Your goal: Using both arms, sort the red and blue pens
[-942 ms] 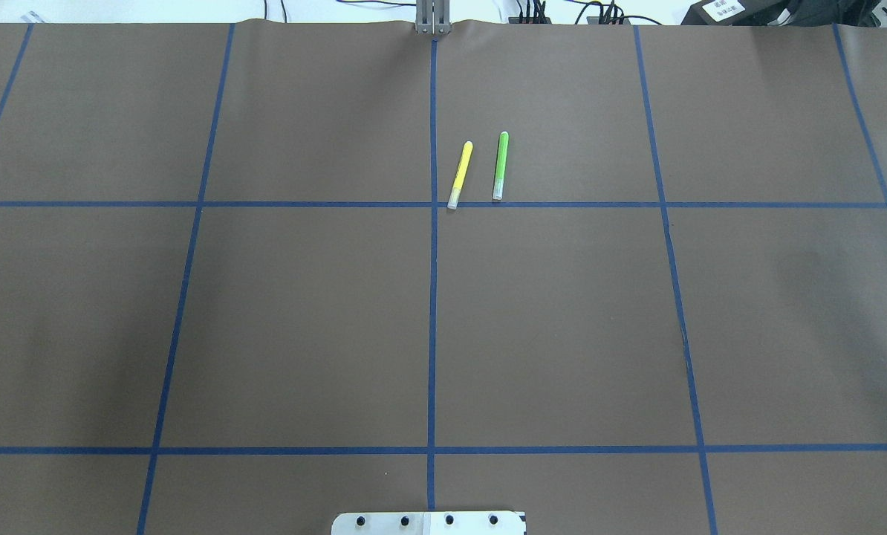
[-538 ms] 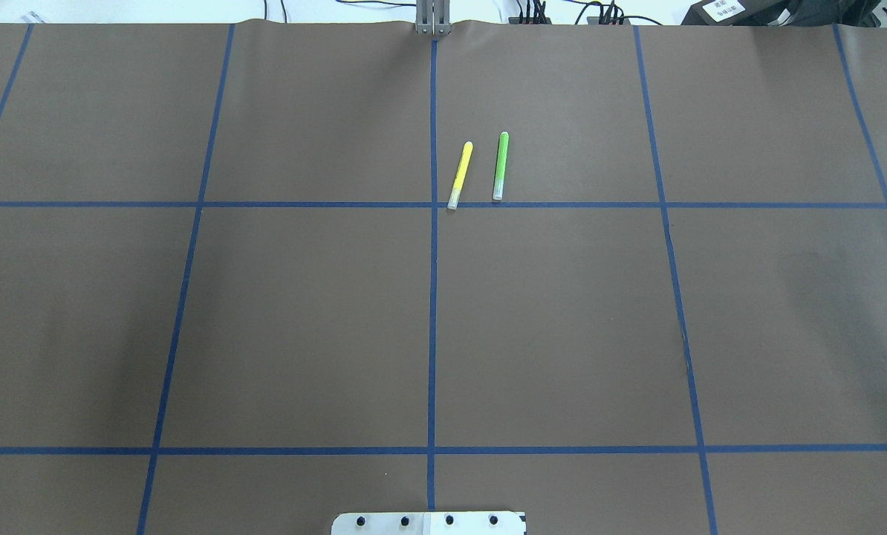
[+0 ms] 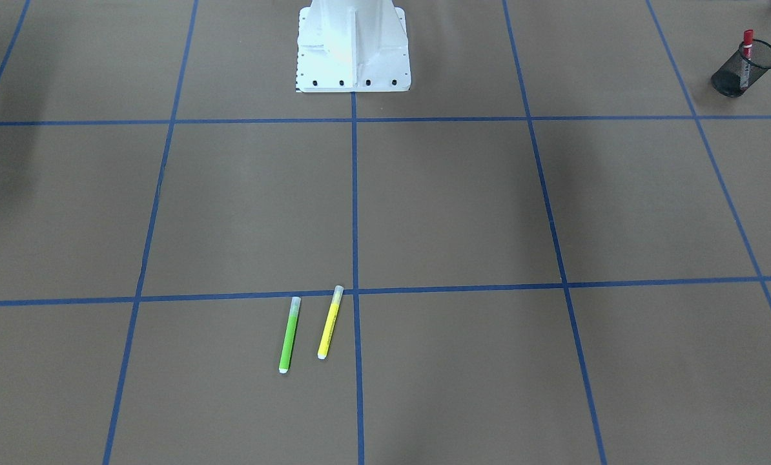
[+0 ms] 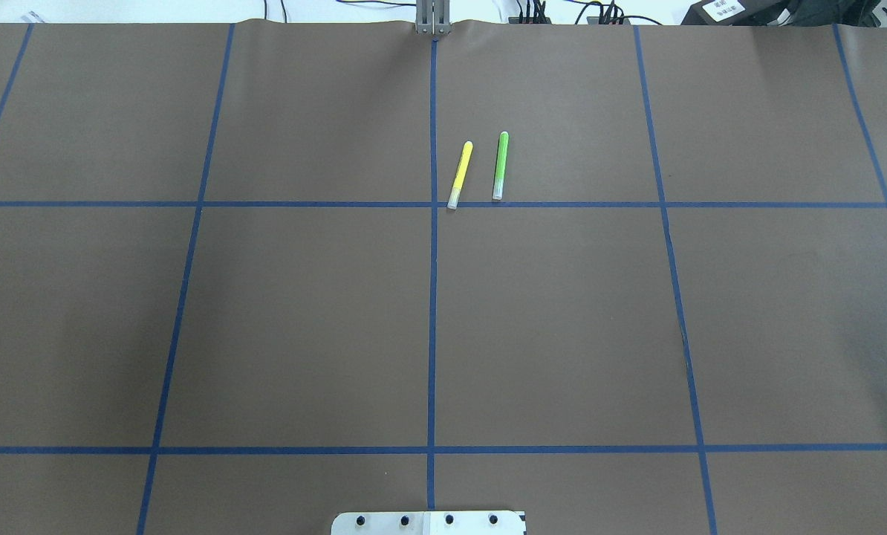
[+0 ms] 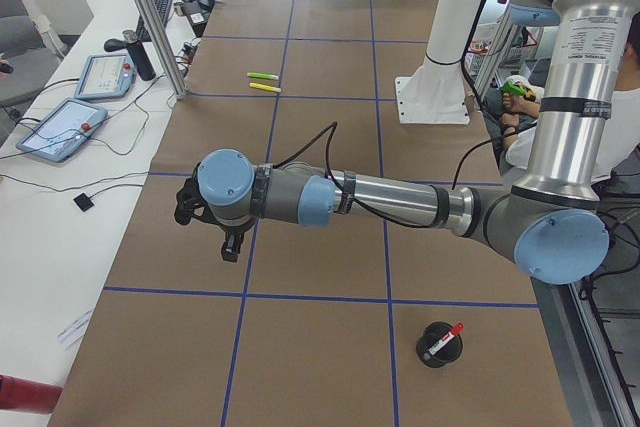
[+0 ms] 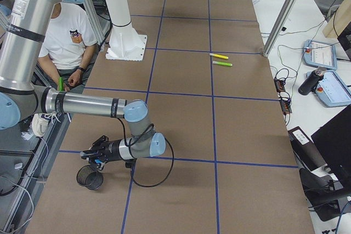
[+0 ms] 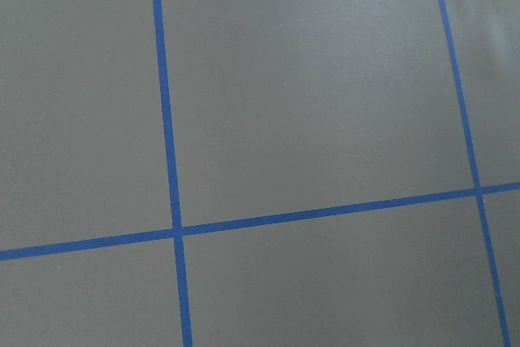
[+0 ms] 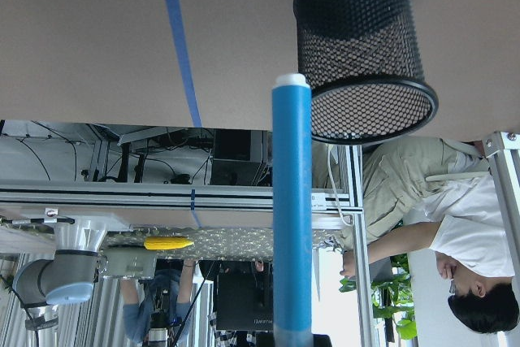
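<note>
The red pen (image 3: 747, 46) stands in a black mesh cup (image 3: 744, 70) at the table's left end; the exterior left view shows the same red pen (image 5: 447, 337) and cup (image 5: 439, 347). In the right wrist view the blue pen (image 8: 292, 201) sticks out of my right gripper (image 6: 94, 156), which is shut on it. The pen's tip is beside the rim of a second, empty mesh cup (image 8: 366, 46), seen also from the right (image 6: 90, 177). My left gripper (image 5: 232, 243) hangs over bare table; it is open.
A yellow marker (image 4: 460, 174) and a green marker (image 4: 500, 166) lie side by side near the table's middle, on the far side. The white robot base (image 3: 352, 45) stands at the near edge. People (image 6: 68, 42) sit behind the robot.
</note>
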Robot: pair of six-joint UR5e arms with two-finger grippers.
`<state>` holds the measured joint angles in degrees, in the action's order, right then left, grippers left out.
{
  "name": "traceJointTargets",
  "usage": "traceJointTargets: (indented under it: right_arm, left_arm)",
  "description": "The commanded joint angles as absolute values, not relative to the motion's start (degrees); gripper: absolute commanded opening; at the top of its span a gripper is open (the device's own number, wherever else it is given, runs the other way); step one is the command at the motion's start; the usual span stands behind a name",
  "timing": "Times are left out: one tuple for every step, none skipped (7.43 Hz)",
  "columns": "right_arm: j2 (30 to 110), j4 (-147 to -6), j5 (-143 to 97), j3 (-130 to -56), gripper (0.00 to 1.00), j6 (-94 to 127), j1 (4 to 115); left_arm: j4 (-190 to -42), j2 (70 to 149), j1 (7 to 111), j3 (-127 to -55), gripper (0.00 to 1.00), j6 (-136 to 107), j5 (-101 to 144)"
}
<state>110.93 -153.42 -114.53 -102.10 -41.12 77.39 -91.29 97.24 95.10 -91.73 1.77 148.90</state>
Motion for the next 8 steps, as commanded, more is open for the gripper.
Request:
traceJointTargets:
  right_arm:
    - [113.1,-150.3,-113.5,-99.2,0.0,-42.3,77.8]
    - [113.1,-147.0,-113.6,-95.7,0.0,-42.3,77.9]
    - [112.8,-144.4,-114.0,-92.8,0.0,-42.1,77.9]
    - [112.2,-141.7,-114.4,-89.9,0.0,-42.1,77.9]
    - [111.3,-141.7,-115.2,-89.6,0.0,-41.9,77.9]
    - [111.2,-141.5,-116.9,-88.1,0.32,-42.0,77.8]
    - [111.1,-141.6,-119.3,-88.1,0.99,-41.8,77.8]
    - [110.1,-141.6,-120.0,-88.0,1.0,-41.7,77.8]
  left_arm:
    - [-91.3,98.2,95.1,-92.5,1.0,1.4,148.8]
    - [-91.3,98.8,95.1,-92.5,1.0,1.4,148.3]
    - [-91.3,99.6,95.1,-92.6,1.0,1.1,147.0]
    - [-91.2,99.4,95.1,-94.3,1.0,-0.2,147.0]
    - [-91.2,98.7,95.1,-95.6,1.0,-0.7,147.0]
    - [-91.1,98.3,95.1,-96.6,1.0,-2.1,146.9]
    - [-91.1,98.1,95.2,-96.8,1.0,-2.1,146.9]
    - [-91.1,98.0,95.2,-96.9,1.0,-2.3,146.9]
